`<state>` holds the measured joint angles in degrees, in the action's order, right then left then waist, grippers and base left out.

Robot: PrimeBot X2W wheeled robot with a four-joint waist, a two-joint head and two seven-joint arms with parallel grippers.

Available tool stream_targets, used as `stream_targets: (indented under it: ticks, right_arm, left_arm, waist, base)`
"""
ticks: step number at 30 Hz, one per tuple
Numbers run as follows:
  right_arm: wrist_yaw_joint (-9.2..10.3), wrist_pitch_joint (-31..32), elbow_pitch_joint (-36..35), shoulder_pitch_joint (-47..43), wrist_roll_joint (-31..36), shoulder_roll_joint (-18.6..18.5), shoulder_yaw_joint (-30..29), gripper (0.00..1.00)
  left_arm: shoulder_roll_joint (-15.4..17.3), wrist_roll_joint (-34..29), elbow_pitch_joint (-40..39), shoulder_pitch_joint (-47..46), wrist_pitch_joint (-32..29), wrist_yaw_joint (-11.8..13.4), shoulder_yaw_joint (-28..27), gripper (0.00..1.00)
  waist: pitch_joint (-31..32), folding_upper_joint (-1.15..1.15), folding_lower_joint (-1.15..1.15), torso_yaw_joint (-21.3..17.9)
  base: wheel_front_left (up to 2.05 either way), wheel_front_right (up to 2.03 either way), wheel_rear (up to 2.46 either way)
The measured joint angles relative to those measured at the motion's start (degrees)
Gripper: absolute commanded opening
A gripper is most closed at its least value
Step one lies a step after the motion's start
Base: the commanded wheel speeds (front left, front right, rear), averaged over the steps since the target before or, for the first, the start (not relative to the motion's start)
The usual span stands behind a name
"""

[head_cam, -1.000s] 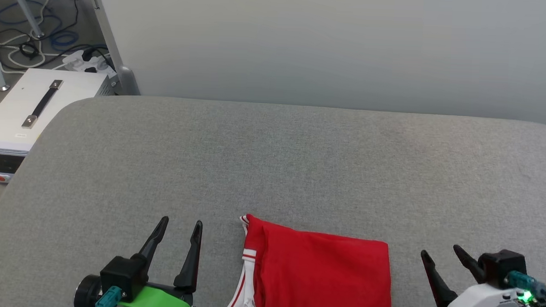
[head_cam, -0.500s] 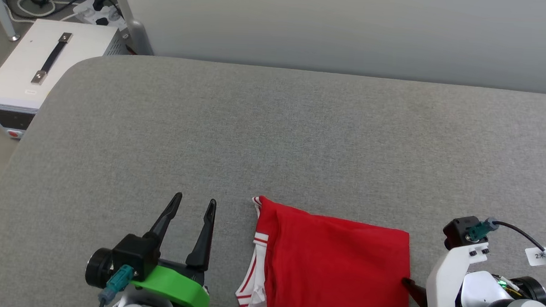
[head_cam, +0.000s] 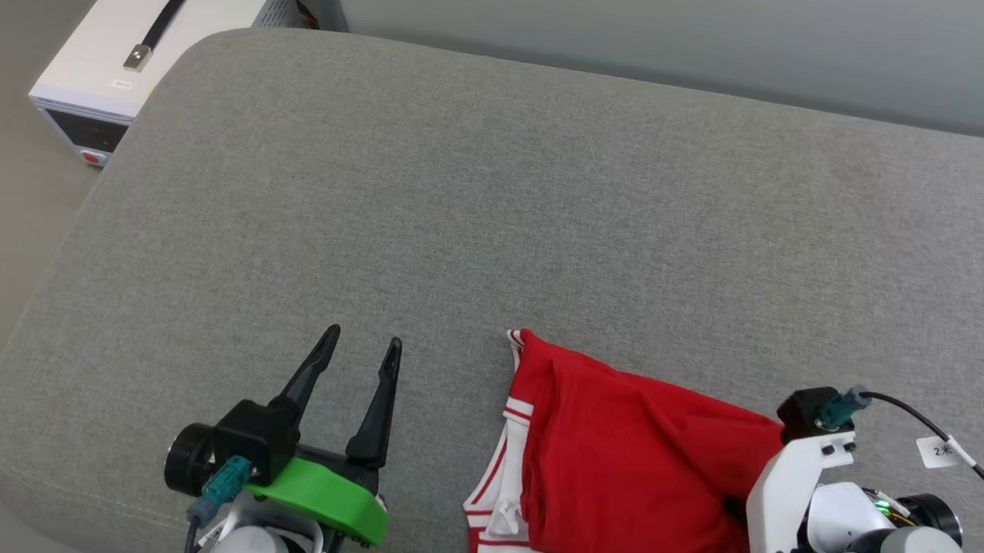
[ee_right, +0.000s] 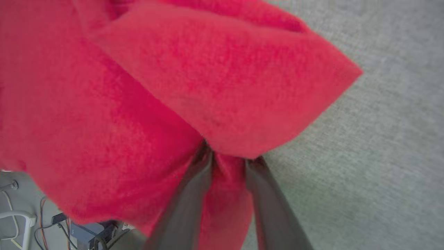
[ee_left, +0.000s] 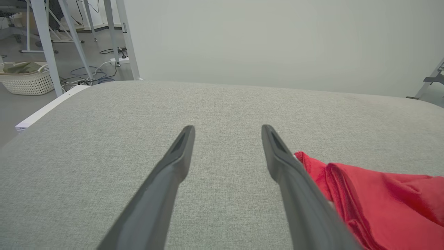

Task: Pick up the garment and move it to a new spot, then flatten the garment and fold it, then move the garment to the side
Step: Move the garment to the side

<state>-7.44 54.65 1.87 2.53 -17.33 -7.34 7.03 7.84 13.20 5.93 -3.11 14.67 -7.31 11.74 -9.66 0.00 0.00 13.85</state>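
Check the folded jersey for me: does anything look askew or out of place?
Yes: the jersey is bunched up at its right edge between the jaws of the right gripper, rumpling that side of the fold. The left gripper stands open, apart from it.

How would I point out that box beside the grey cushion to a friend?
Start at the big grey padded surface. Just off its far left corner sits a white box. A black strap handle on top and a red button in front set it apart.

Grey fabric-covered surface (head_cam: 495, 186) before a pale wall (head_cam: 713, 47); white handled box (head_cam: 98, 74) on floor (head_cam: 11, 211).
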Motion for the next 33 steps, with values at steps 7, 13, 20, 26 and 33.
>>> stream_targets:
  ticks: [7, 13, 20, 26, 33]
  right_arm:
    - [-0.09, -8.01, -0.81, 1.27, 0.41, -4.9, 5.47, 0.0]
    - [-0.09, -12.3, -3.87, 3.74, 2.83, -12.61, 8.65, 0.0]
    - [-0.11, -14.65, -8.5, 5.42, 4.0, -25.49, 14.84, 0.0]
    - [-0.1, -16.12, -10.43, 8.23, 2.93, -36.64, 17.29, 0.0]
    - [-0.1, -21.27, -8.24, 11.38, 1.1, -45.53, 16.27, 0.0]
  left_arm:
    - [0.08, 0.0, 0.43, 0.02, 0.0, 0.0, -0.31, 1.0]
    - [0.14, 0.19, 0.58, 0.1, 0.0, 0.0, 0.76, 1.0]
    - [1.42, -0.11, 1.09, 0.09, 0.0, 0.0, 4.6, 1.0]
    - [1.3, -0.33, 0.76, 0.02, 0.0, -0.01, 6.61, 1.0]
    - [1.58, -1.57, -0.05, -2.49, 0.0, -0.01, 7.36, 1.0]
  waist:
    - [0.91, 0.0, 0.0, -1.18]
    - [1.98, 0.0, 0.0, -3.87]
    - [3.19, 0.0, 0.0, -8.38]
    - [3.41, 0.0, 0.0, -13.43]
    - [1.62, 0.0, 0.0, -19.84]
  base:
    - [0.0, 0.0, 0.0]
    - [0.0, 0.0, 0.0]
    - [0.0, 0.0, 0.0]
    - [0.0, 0.0, 0.0]
    - [0.0, 0.0, 0.0]
